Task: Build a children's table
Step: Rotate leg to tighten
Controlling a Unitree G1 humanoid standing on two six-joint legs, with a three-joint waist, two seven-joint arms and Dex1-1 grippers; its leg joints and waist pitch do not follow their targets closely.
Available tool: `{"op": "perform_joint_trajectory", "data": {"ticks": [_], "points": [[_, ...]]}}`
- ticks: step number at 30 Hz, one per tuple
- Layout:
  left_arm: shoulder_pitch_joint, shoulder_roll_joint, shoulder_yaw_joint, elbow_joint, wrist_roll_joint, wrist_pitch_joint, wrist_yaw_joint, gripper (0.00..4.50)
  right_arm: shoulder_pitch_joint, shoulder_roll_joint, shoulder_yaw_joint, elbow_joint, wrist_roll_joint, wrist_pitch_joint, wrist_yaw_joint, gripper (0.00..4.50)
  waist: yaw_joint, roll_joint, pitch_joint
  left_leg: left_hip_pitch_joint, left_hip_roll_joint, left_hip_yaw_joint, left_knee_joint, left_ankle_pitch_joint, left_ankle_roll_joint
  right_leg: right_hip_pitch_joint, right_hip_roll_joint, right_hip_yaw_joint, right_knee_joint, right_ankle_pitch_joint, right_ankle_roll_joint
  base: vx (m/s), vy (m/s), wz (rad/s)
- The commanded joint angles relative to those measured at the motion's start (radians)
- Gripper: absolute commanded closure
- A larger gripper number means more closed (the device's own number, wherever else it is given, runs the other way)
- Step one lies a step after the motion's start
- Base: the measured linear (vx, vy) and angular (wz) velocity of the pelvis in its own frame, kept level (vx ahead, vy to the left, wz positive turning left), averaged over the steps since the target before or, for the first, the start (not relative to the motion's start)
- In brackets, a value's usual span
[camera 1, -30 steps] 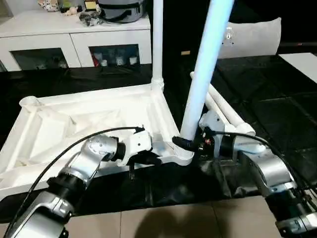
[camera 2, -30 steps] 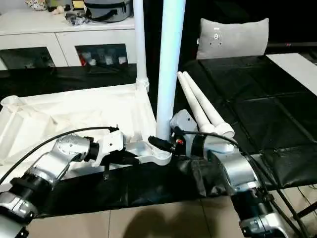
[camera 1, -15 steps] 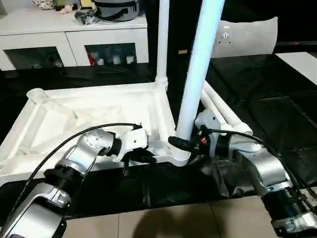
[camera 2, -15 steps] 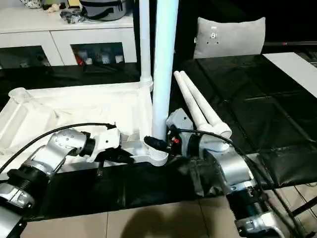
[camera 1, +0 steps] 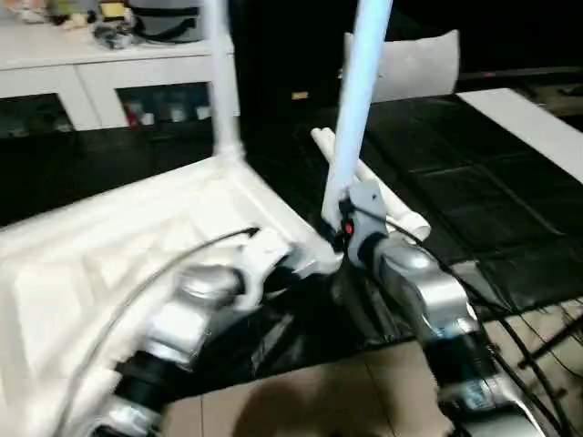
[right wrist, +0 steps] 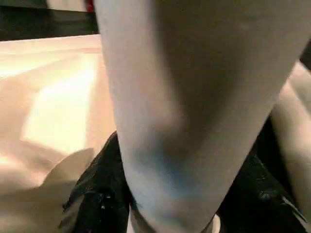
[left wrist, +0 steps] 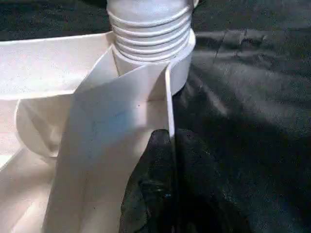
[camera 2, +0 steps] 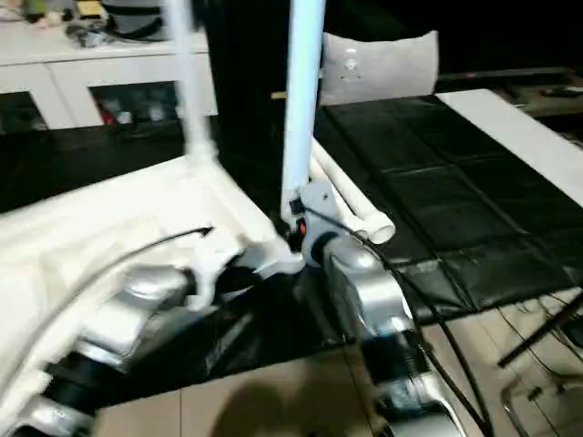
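The right gripper (right wrist: 165, 213) is clamped around the foot of an upright leg (camera 1: 357, 100) seated in the near corner socket (left wrist: 150, 53) of the upturned tabletop (camera 1: 137, 237), whose rim the left gripper (left wrist: 167, 194) pinches, with two spare legs (camera 1: 383, 196) lying just beside on the black mat (camera 1: 474, 182).

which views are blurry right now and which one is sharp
Both eye views are motion-smeared, worst over the left forearm and tabletop; the right wrist view is out of focus, with the held leg too close; the left wrist view is sharp on the leg's threaded end in its corner socket.
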Motion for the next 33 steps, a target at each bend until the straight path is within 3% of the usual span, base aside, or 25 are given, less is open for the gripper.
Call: {"op": "perform_joint_trajectory", "data": {"ticks": [1,2,3,4,5,6,7,8,9,10,11,12,13,14,16,17,18,19,20,21,22,23,27,30,33], "points": [[-0.018,-0.021,-0.063,-0.047,0.001,0.006,0.002,4.5,0.03,0.031,0.025,0.102,0.006,0.085,-0.014,2.62,-0.017,0.008,-0.011,0.034,0.01,-0.02,-0.092,-0.745,-0.018,-0.005,-0.036,-0.03,-0.122,-0.72,0.031,0.0,0.0,0.0],[-0.023,-0.011,-0.063,-0.042,0.011,0.006,0.006,4.5,0.029,0.032,0.027,0.104,0.006,0.087,-0.013,2.62,-0.02,0.019,-0.008,0.005,0.033,-0.034,-0.124,-0.799,-0.022,0.041,-0.037,-0.027,-0.078,-0.635,0.029,-0.054,-0.004,0.01],[-0.024,0.001,-0.058,-0.05,0.021,0.02,0.013,4.5,0.025,0.036,0.023,0.112,0.003,0.086,-0.014,2.62,0.016,0.025,0.006,-0.059,0.08,-0.04,-0.212,-0.914,-0.035,0.102,-0.028,0.024,0.076,-0.434,-0.02,-0.054,-0.004,0.01],[-0.025,0.007,-0.055,-0.053,0.025,0.024,0.014,4.5,0.023,0.038,0.022,0.115,0.002,0.086,-0.014,2.62,0.047,0.02,-0.011,-0.055,0.084,-0.03,-0.217,-0.916,-0.027,0.105,-0.027,0.053,0.121,-0.307,-0.034,0.0,0.0,0.0],[-0.027,0.017,-0.052,-0.058,0.031,0.031,0.018,4.5,0.02,0.039,0.019,0.123,0.001,0.083,-0.016,2.62,0.043,-0.019,-0.004,0.013,0.047,0.01,-0.172,-0.846,-0.016,0.024,-0.022,0.079,0.055,-0.429,-0.039,0.056,-0.117,0.23],[-0.027,0.025,-0.052,-0.059,0.036,0.031,0.019,4.5,0.017,0.04,0.015,0.129,0.002,0.082,-0.017,2.62,0.06,-0.047,0.014,0.154,-0.064,0.041,0.073,-0.527,-0.022,-0.163,-0.064,0.04,-0.187,-1.083,0.062,0.056,-0.117,0.23],[-0.028,0.038,-0.052,-0.06,0.044,0.03,0.017,4.5,0.011,0.043,0.006,0.14,0.008,0.081,-0.02,2.62,0.037,-0.069,0.011,0.137,-0.08,0.037,0.126,-0.37,0.006,-0.162,-0.084,0.043,-0.197,-1.222,0.088,0.094,-0.081,-0.24],[-0.026,0.042,-0.05,-0.063,0.048,0.033,0.018,4.5,0.005,0.046,-0.003,0.151,0.011,0.08,-0.023,2.62,0.027,-0.03,0.011,0.042,-0.045,-0.005,0.083,-0.305,0.015,-0.025,-0.147,-0.003,-0.166,-1.179,0.104,0.106,0.076,-0.6],[-0.025,0.046,-0.048,-0.067,0.05,0.036,0.018,4.5,-0.003,0.047,-0.011,0.166,0.013,0.075,-0.024,2.62,0.02,0.017,-0.018,-0.028,0.015,-0.045,-0.032,-0.432,-0.012,0.086,-0.106,-0.023,-0.058,-0.784,0.093,0.106,0.076,-0.6],[-0.025,0.047,-0.048,-0.068,0.051,0.037,0.017,4.5,-0.006,0.047,-0.013,0.172,0.013,0.072,-0.024,2.62,0.014,0.01,0.003,-0.081,0.046,-0.077,-0.089,-0.584,-0.007,0.109,-0.08,-0.021,0.031,-0.582,0.064,0.094,0.117,-0.5],[-0.025,0.049,-0.051,-0.071,0.049,0.039,0.018,4.5,-0.011,0.046,-0.015,0.182,0.011,0.067,-0.023,2.62,0.038,0.05,-0.006,-0.029,0.066,-0.096,-0.13,-0.764,-0.02,0.077,-0.053,0.025,0.074,-0.225,-0.037,0.0,0.0,0.0],[-0.025,0.051,-0.054,-0.072,0.048,0.041,0.018,4.5,-0.016,0.045,-0.018,0.192,0.009,0.062,-0.023,2.62,0.035,0.003,-0.001,0.025,0.025,-0.06,-0.095,-0.741,-0.026,0.011,-0.064,0.038,-0.01,-0.353,-0.07,0.0,0.0,0.0],[-0.026,0.054,-0.061,-0.075,0.047,0.041,0.014,4.5,-0.022,0.045,-0.023,0.204,0.009,0.057,-0.023,2.62,0.042,-0.002,0.007,0.082,-0.029,-0.024,-0.027,-0.615,-0.02,-0.05,-0.074,0.021,-0.101,-0.758,-0.007,0.056,-0.053,0.45],[-0.026,0.056,-0.065,-0.076,0.046,0.04,0.012,4.5,-0.025,0.046,-0.026,0.209,0.009,0.054,-0.023,2.62,0.027,-0.018,0.014,0.09,-0.047,-0.016,-0.001,-0.559,-0.009,-0.064,-0.072,-0.007,-0.13,-0.894,0.033,0.057,-0.042,0.17],[-0.027,0.055,-0.07,-0.078,0.043,0.042,0.011,4.5,-0.028,0.047,-0.031,0.216,0.012,0.052,-0.018,2.62,-0.013,0.016,0.005,0.021,-0.006,-0.052,-0.041,-0.609,-0.015,0.033,-0.079,-0.075,-0.108,-0.835,0.095,0.051,-0.008,-0.03],[-0.029,0.053,-0.072,-0.078,0.042,0.044,0.012,4.5,-0.031,0.047,-0.033,0.222,0.013,0.046,-0.01,2.62,0.008,0.035,-0.01,-0.057,0.054,-0.098,-0.114,-0.752,-0.015,0.122,-0.071,0.01,0.072,-0.428,0.019,0.0,0.0,0.0],[-0.031,0.052,-0.072,-0.077,0.042,0.044,0.012,4.5,-0.034,0.046,-0.033,0.227,0.013,0.043,-0.009,2.27,0.023,0.033,0.0,0.002,0.062,-0.085,-0.136,-0.819,-0.017,0.053,-0.058,0.034,0.052,-0.205,-0.062,0.0,0.0,0.0],[-0.032,0.052,-0.071,-0.076,0.042,0.044,0.012,4.5,-0.037,0.045,-0.033,0.231,0.014,0.041,-0.008,2.27,0.017,-0.001,-0.006,0.019,0.032,-0.067,-0.105,-0.747,-0.013,0.03,-0.066,0.042,0.008,-0.29,-0.065,0.017,-0.025,0.21],[-0.034,0.053,-0.071,-0.075,0.041,0.044,0.013,4.5,-0.039,0.044,-0.034,0.236,0.013,0.038,-0.006,2.27,0.042,-0.013,0.001,0.057,-0.031,-0.028,-0.045,-0.551,-0.004,-0.03,-0.079,0.045,-0.081,-0.696,-0.02,0.077,-0.058,0.29],[-0.036,0.054,-0.07,-0.073,0.041,0.044,0.015,4.5,-0.039,0.043,-0.034,0.238,0.013,0.036,-0.003,2.06,0.029,-0.024,0.004,0.07,-0.056,-0.016,0.004,-0.435,0.017,-0.051,-0.088,0.021,-0.123,-0.95,0.032,0.077,-0.058,0.29],[-0.038,0.057,-0.067,-0.069,0.04,0.041,0.015,4.5,-0.038,0.04,-0.033,0.237,0.012,0.034,0.002,1.89,0.026,-0.005,0.001,0.049,-0.042,-0.031,-0.008,-0.432,0.017,-0.021,-0.104,0.01,-0.111,-0.959,0.041,0.061,-0.018,-0.11],[-0.038,0.057,-0.067,-0.069,0.04,0.041,0.015,4.5,-0.038,0.04,-0.033,0.237,0.012,0.034,0.002,1.87,0.014,0.008,-0.008,-0.026,-0.008,-0.059,-0.058,-0.468,-0.001,0.046,-0.087,-0.003,-0.07,-0.834,0.065,0.081,0.047,-0.27],[-0.047,0.076,-0.053,-0.048,0.04,0.025,0.015,4.5,-0.025,0.024,-0.03,0.222,0.006,0.016,0.033,1.47,0.03,0.005,-0.027,-0.013,0.018,-0.042,-0.072,-0.269,0.004,0.023,-0.075,0.05,-0.025,-0.279,-0.165,0.055,0.029,0.08],[-0.067,0.102,-0.04,-0.019,0.037,-0.006,0.0,4.5,0.025,-0.012,-0.016,0.139,0.019,-0.027,0.101,1.28,0.031,0.007,-0.03,-0.025,0.014,-0.033,-0.078,-0.399,0.006,0.02,-0.071,0.062,-0.026,-0.44,-0.148,0.009,-0.001,0.07],[-0.084,0.132,-0.038,0.019,0.034,-0.052,-0.026,4.5,0.088,-0.059,-0.002,0.037,0.037,-0.036,0.171,0.96,0.051,0.011,-0.046,-0.03,0.012,-0.022,-0.067,-0.197,0.045,0.031,-0.066,0.066,-0.009,-0.185,-0.193,0.056,-0.011,0.02]]}}
